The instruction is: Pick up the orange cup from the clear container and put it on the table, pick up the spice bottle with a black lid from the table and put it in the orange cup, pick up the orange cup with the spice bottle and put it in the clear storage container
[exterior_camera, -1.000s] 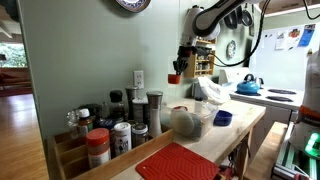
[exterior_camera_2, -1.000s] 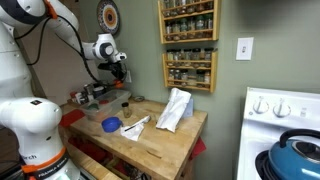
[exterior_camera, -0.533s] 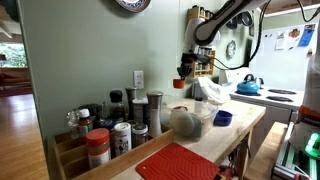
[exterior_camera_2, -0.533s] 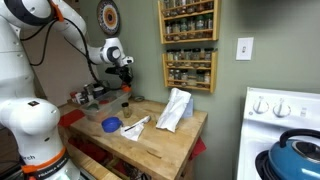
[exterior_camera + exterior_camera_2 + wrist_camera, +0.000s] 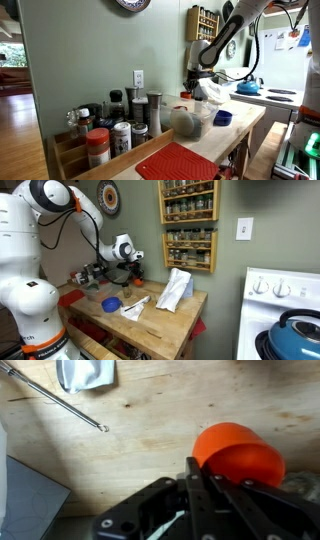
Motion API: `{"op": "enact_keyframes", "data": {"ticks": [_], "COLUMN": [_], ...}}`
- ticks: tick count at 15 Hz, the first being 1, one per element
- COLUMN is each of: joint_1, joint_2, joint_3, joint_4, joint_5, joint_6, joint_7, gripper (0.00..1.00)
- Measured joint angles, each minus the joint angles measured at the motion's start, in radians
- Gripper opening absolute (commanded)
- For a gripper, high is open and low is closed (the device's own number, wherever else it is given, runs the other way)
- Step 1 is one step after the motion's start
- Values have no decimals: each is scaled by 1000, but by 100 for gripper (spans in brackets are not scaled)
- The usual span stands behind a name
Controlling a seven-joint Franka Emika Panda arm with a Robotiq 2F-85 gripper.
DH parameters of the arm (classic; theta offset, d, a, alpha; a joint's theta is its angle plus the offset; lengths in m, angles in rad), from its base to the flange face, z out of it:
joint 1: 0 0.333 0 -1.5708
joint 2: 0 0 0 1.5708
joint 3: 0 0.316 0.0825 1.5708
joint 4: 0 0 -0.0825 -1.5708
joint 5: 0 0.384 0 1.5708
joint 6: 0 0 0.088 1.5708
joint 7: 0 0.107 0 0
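My gripper (image 5: 203,488) is shut on the rim of the orange cup (image 5: 240,455) and holds it low over the wooden table (image 5: 170,430). In both exterior views the gripper (image 5: 189,86) (image 5: 135,276) is down near the tabletop beside the white bag, with the cup (image 5: 185,95) just showing under it. The clear container (image 5: 186,122), a rounded greyish see-through vessel, stands on the table apart from the gripper; it also shows in an exterior view (image 5: 95,278). I can make out the spice bottle with the black lid.
A small blue cup (image 5: 222,118) (image 5: 111,305) and a white bag (image 5: 210,92) (image 5: 175,288) are on the table. A thin metal rod (image 5: 55,398) lies on the wood. Several spice jars (image 5: 110,125) and a red mat (image 5: 180,163) are nearby. A wall spice rack (image 5: 188,225) hangs behind.
The arm has come down and moved away from above the clear container, carrying the orange cup from mid-air to just over the tabletop.
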Motion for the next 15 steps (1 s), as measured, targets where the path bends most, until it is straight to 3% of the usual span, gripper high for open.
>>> {"op": "enact_keyframes", "data": {"ticks": [2,3,4,10,13,15], "joint_1": [10,19,28,44,27,13], "joint_2": [39,55,67,37,-50,-112], "joint_3": [-38,-56,-70,-70,-23,8], "joint_4": [-1,-1,-1,0,-3,-6], "joint_5": [-43,-57,-61,15,164,270], "joint_6": [41,58,73,77,-32,-176], "joint_7": [68,97,108,51,-87,-205], "gripper": [1,29,29,73,95,100]}}
